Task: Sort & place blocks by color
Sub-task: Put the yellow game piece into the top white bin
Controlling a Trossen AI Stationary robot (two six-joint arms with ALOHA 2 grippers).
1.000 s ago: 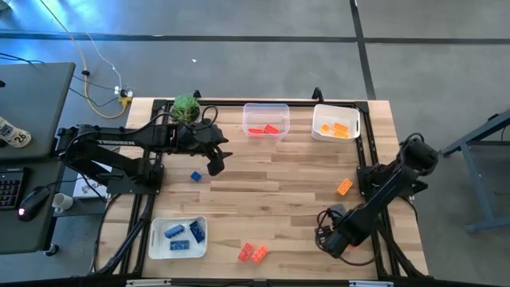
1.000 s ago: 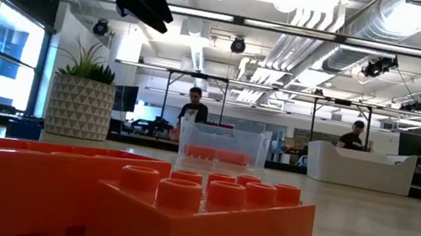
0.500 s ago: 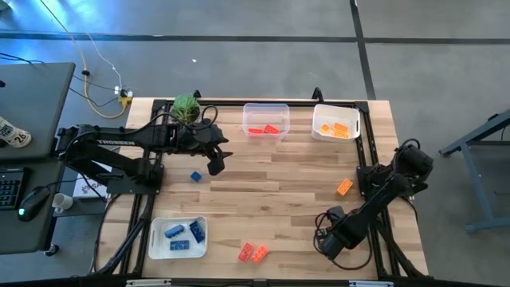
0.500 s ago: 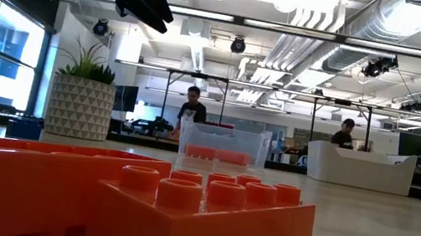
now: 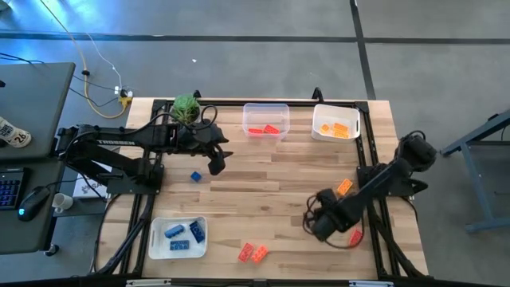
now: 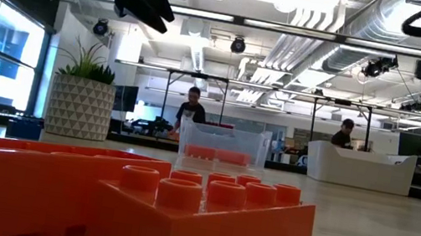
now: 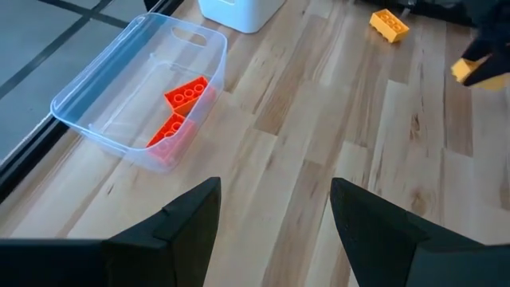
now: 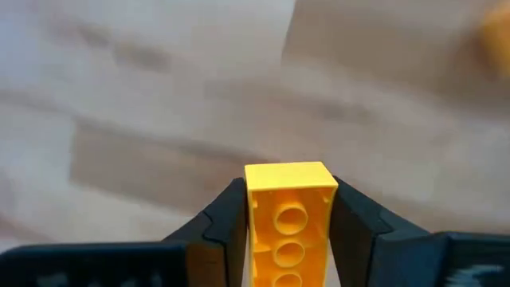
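Now right gripper [image 8: 287, 209] clamps a yellow-orange block [image 8: 288, 214]; left gripper [image 7: 271, 215] hangs with jaws wide, holding nothing.
Right arm low over table's [image 5: 279, 171] right-front part, near one loose orange block [image 5: 344, 186]. Left gripper above the left-rear area, just beside a loose blue block [image 5: 195, 176]. Red blocks [image 5: 264, 129] lie in clear bin [image 5: 266, 108], orange ones [image 5: 338, 129] in white tray [image 5: 318, 116], blue ones [image 5: 185, 231] in front-left tray [image 5: 156, 239], two red-orange [image 5: 253, 253] at front edge.

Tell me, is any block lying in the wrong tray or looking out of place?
No tray looks mixed. Loose on the table lie a blue block, an orange block and three red-orange blocks. The right gripper holds a yellow block.
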